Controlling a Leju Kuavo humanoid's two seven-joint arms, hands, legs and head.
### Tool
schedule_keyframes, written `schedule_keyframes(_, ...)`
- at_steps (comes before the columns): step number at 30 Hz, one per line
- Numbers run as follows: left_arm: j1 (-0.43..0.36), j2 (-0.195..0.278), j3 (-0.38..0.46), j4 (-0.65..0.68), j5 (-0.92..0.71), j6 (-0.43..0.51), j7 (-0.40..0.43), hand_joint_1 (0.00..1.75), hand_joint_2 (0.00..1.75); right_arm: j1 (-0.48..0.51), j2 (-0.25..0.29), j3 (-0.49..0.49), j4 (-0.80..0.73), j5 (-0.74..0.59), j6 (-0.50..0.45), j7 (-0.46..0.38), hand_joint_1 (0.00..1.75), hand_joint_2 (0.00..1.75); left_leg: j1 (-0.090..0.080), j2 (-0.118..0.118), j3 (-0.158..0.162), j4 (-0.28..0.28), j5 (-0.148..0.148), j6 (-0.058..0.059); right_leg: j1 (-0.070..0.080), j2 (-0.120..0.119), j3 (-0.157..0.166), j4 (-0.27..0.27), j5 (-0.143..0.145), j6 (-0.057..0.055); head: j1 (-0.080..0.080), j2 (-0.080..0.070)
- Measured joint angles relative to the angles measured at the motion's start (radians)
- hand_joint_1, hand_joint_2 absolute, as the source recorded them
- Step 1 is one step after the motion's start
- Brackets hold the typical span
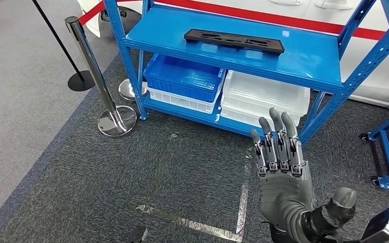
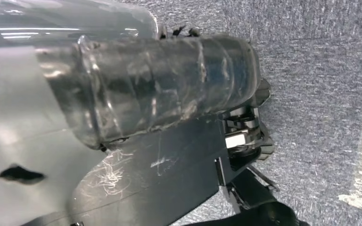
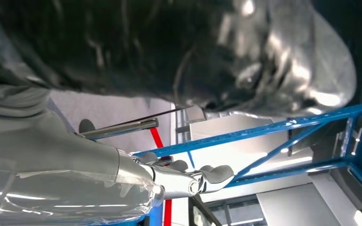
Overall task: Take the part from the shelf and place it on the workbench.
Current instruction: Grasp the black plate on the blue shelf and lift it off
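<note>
- The part (image 1: 234, 40), a long flat black piece, lies on the top level of the blue shelf (image 1: 304, 63), untouched.
- Below it sit a blue bin (image 1: 185, 77) stacked on a white bin (image 1: 180, 100), and beside them a clear lidded bin (image 1: 266, 96); their contents cannot be made out.
- The right hand (image 1: 283, 172) is raised in front of the shelf, fingers straight and close together, holding nothing.
- The right wrist view shows a chrome post (image 3: 120, 128) and red tape.
- The left wrist view looks down at grey carpet (image 2: 320, 70); whether the left hand is spread or curled cannot be told.

part (image 1: 234, 40) on shelf (image 1: 304, 66) top | bins (image 1: 185, 78) below | right hand (image 1: 283, 174) before shelf
</note>
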Motion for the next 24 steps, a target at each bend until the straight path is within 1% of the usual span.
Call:
schedule_keyframes(1, 0.000, 0.000, 0.000, 0.000, 0.000, 0.000, 0.000, 0.00, 0.00, 0.000, 0.000, 0.000, 0.002, 0.000, -0.001, 0.000, 0.00, 0.00, -0.001, -0.001, 0.004, 0.001, -0.004, 0.000, 0.001, 0.000, 0.024, -0.058, 0.040, -0.004, 0.000, 0.000)
schedule_keyframes(2, 0.001, 0.000, 0.000, 0.000, 0.000, 0.000, 0.000, 0.00, 0.00, -0.001, 0.000, 0.000, 0.003, 0.001, -0.001, 0.000, 0.00, 0.00, -0.002, -0.002, 0.008, 0.003, -0.008, -0.001, 0.004, 0.000, 0.056, -0.127, 0.073, -0.009, 0.000, 0.000)
schedule_keyframes(3, 0.000, 0.000, -0.001, 0.000, 0.000, -0.001, 0.000, 0.00, 0.00, -0.001, 0.000, 0.000, 0.003, 0.001, -0.002, 0.001, 0.00, 0.00, -0.003, -0.003, 0.010, 0.007, -0.013, -0.004, 0.007, 0.000, 0.085, -0.189, 0.095, -0.013, 0.000, 0.000)
schedule_keyframes(4, -0.001, -0.001, -0.001, 0.000, 0.000, -0.001, 0.000, 0.00, 0.00, -0.002, 0.000, 0.000, 0.004, 0.001, -0.002, 0.002, 0.00, 0.00, -0.005, -0.003, 0.010, 0.010, -0.017, -0.008, 0.009, 0.000, 0.104, -0.228, 0.104, -0.017, 0.000, 0.000)
schedule_keyframes(6, -0.001, -0.001, -0.001, 0.000, 0.000, -0.001, 0.001, 0.00, 0.00, -0.002, -0.001, 0.000, 0.004, 0.003, -0.002, 0.005, 0.00, 0.00, -0.006, -0.003, 0.008, 0.010, -0.020, -0.016, 0.012, 0.002, 0.114, -0.250, 0.101, -0.022, -0.001, 0.000)
schedule_keyframes(8, -0.001, -0.001, -0.001, 0.000, 0.000, -0.001, 0.001, 0.00, 0.00, -0.003, -0.001, 0.000, 0.004, 0.009, -0.004, 0.010, 0.00, 0.00, -0.005, -0.002, 0.005, 0.015, -0.028, -0.026, 0.007, 0.003, 0.119, -0.258, 0.102, -0.029, -0.001, 0.000)
schedule_keyframes(9, -0.002, -0.001, -0.001, 0.000, 0.000, -0.001, 0.000, 0.00, 0.00, -0.004, -0.002, 0.000, 0.004, 0.014, -0.005, 0.013, 0.00, 0.00, -0.004, -0.001, -0.003, 0.036, -0.041, -0.032, 0.004, 0.002, 0.124, -0.263, 0.102, -0.032, -0.003, 0.000)
schedule_keyframes(10, -0.002, -0.001, -0.001, 0.000, -0.001, -0.001, 0.000, 0.00, 0.00, -0.004, -0.002, 0.001, 0.004, 0.018, -0.006, 0.017, 0.00, 0.00, -0.001, 0.000, -0.023, 0.078, -0.062, -0.039, 0.001, 0.000, 0.130, -0.267, 0.102, -0.036, -0.004, 0.000)
schedule_keyframes(12, -0.003, -0.001, -0.002, 0.000, -0.001, -0.001, 0.000, 0.00, 0.00, -0.005, -0.002, 0.004, 0.005, 0.023, -0.010, 0.026, 0.00, 0.00, 0.008, 0.000, -0.090, 0.206, -0.113, -0.052, 0.001, -0.003, 0.137, -0.268, 0.097, -0.041, -0.007, 0.000)
schedule_keyframes(13, -0.003, -0.001, -0.002, 0.000, -0.001, -0.001, 0.000, 0.00, 0.00, -0.005, -0.002, 0.006, 0.007, 0.024, -0.012, 0.031, 0.00, 0.00, 0.013, 0.001, -0.123, 0.262, -0.126, -0.057, 0.001, -0.004, 0.139, -0.268, 0.094, -0.042, -0.007, 0.000)
schedule_keyframes(14, -0.003, -0.001, -0.002, 0.000, -0.001, -0.001, 0.000, 0.00, 0.00, -0.005, -0.002, 0.007, 0.009, 0.023, -0.013, 0.036, 0.00, 0.00, 0.017, 0.001, -0.144, 0.292, -0.126, -0.061, 0.000, -0.004, 0.142, -0.267, 0.091, -0.042, -0.007, 0.000)
schedule_keyframes(15, -0.003, -0.001, -0.002, 0.000, -0.001, -0.001, -0.001, 0.00, 0.00, -0.005, -0.002, 0.008, 0.010, 0.021, -0.013, 0.040, 0.00, 0.00, 0.020, 0.001, -0.152, 0.298, -0.115, -0.064, -0.001, -0.004, 0.145, -0.267, 0.088, -0.042, -0.007, 0.000)
schedule_keyframes(16, -0.003, -0.001, -0.002, 0.000, -0.001, -0.001, -0.001, 0.00, 0.00, -0.005, -0.002, 0.009, 0.011, 0.019, -0.012, 0.044, 0.00, 0.44, 0.023, 0.001, -0.144, 0.272, -0.088, -0.066, -0.002, -0.004, 0.149, -0.266, 0.085, -0.040, -0.008, 0.000)
schedule_keyframes(17, -0.004, -0.001, -0.002, 0.000, -0.001, -0.001, -0.001, 0.00, 0.00, -0.006, -0.002, 0.009, 0.012, 0.015, -0.011, 0.048, 0.00, 0.87, 0.026, 0.001, -0.123, 0.220, -0.052, -0.067, -0.003, -0.003, 0.155, -0.266, 0.081, -0.038, -0.007, 0.000)
schedule_keyframes(18, -0.003, -0.001, -0.002, 0.000, -0.001, -0.001, -0.001, 0.00, 0.00, -0.007, -0.002, 0.010, 0.013, 0.012, -0.010, 0.050, 0.00, 1.31, 0.028, 0.001, -0.095, 0.155, -0.018, -0.069, -0.005, -0.002, 0.161, -0.266, 0.076, -0.034, -0.007, 0.000)
schedule_keyframes(19, -0.003, -0.001, -0.002, 0.000, -0.001, -0.002, -0.001, 0.00, 0.00, -0.008, -0.002, 0.010, 0.014, 0.009, -0.009, 0.053, 0.00, 1.75, 0.029, 0.001, -0.066, 0.092, 0.009, -0.069, -0.005, -0.001, 0.167, -0.266, 0.072, -0.029, -0.007, 0.000)
schedule_keyframes(20, -0.003, -0.001, -0.002, 0.000, -0.001, -0.002, -0.001, 0.00, 0.00, -0.009, -0.002, 0.011, 0.015, 0.005, -0.007, 0.054, 0.00, 1.75, 0.027, 0.000, -0.043, 0.045, 0.021, -0.066, -0.005, -0.001, 0.169, -0.266, 0.068, -0.023, -0.008, 0.000)
schedule_keyframes(21, -0.003, -0.001, -0.002, 0.000, 0.000, -0.002, 0.000, 0.00, 0.00, -0.010, -0.002, 0.011, 0.015, 0.003, -0.005, 0.055, 0.00, 1.75, 0.024, -0.001, -0.033, 0.022, 0.019, -0.062, -0.005, -0.001, 0.170, -0.267, 0.066, -0.017, -0.008, 0.000)
schedule_keyframes(22, -0.003, -0.001, -0.002, 0.000, 0.000, -0.003, 0.000, 0.00, 0.00, -0.012, -0.002, 0.012, 0.016, 0.001, -0.004, 0.056, 0.00, 1.75, 0.020, -0.002, -0.030, 0.017, 0.014, -0.055, -0.004, 0.000, 0.169, -0.269, 0.066, -0.011, -0.008, 0.000)
schedule_keyframes(24, -0.002, -0.001, -0.002, 0.001, 0.000, -0.003, 0.000, 0.00, 0.00, -0.013, -0.002, 0.012, 0.019, -0.004, -0.001, 0.057, 0.00, 1.75, 0.018, -0.003, -0.028, 0.009, 0.013, -0.041, -0.006, -0.001, 0.168, -0.268, 0.062, -0.001, -0.007, 0.000)
